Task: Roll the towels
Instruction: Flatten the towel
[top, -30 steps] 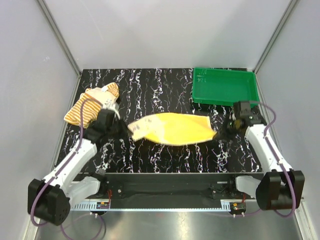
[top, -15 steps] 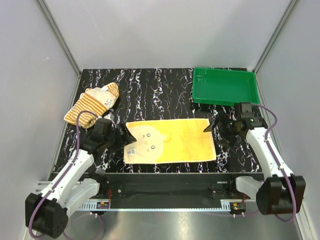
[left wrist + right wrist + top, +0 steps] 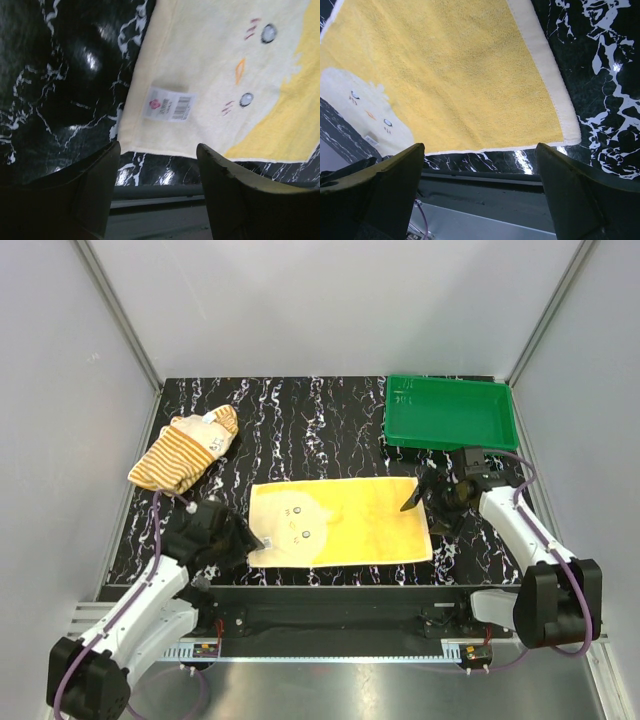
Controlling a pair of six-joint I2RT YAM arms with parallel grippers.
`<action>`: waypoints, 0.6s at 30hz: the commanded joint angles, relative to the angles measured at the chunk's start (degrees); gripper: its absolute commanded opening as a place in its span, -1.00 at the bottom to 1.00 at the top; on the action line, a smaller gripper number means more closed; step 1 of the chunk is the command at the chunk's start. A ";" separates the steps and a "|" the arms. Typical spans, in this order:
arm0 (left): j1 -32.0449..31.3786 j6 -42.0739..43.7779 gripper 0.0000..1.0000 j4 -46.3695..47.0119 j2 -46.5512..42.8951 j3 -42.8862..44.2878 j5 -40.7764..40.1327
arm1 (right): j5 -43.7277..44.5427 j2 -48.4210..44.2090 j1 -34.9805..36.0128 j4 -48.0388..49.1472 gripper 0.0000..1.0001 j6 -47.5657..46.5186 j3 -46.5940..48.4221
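Black, white-veined marble-look bench top (image 3: 330,430) fills the floor between pale grey walls (image 3: 330,310). We see a bright yellow rectangular cloth towel (image 3: 360,525) spread flat at the middle of the bench, its long side running along the near edge. A cream chick face (image 3: 295,520) with two dark eyes and a small orange beak sits at its left end, and a white label (image 3: 167,104) lies by its near left corner. A crumpled orange-and-cream striped cloth towel (image 3: 185,452) lies against the left edge, toward the far corner, well apart from the yellow one. A green rectangular plastic tray (image 3: 450,415) sits in the far right corner. We find the left gripper (image 3: 243,540) at the yellow towel's near left corner, its fingers partly open and closing on it. The right gripper (image 3: 428,510) hangs just beside the towel's right end, fingers wide apart and holding nothing.
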 commanded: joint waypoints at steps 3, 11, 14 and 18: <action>-2.75 -8.37 0.27 -1.27 -1.62 -4.40 -3.57 | 2.93 1.72 2.79 2.50 0.99 0.23 0.81; -3.10 -9.69 0.04 -0.22 -2.51 -6.78 -6.11 | 3.55 2.87 3.05 3.38 0.99 -1.09 1.43; -3.10 -9.08 -0.11 0.31 -1.19 -6.43 -6.47 | 3.55 3.13 2.97 3.47 0.99 -1.35 1.08; -3.28 -8.29 -0.49 0.75 -0.39 -6.08 -6.29 | 4.34 2.61 3.05 3.64 0.99 -1.53 0.64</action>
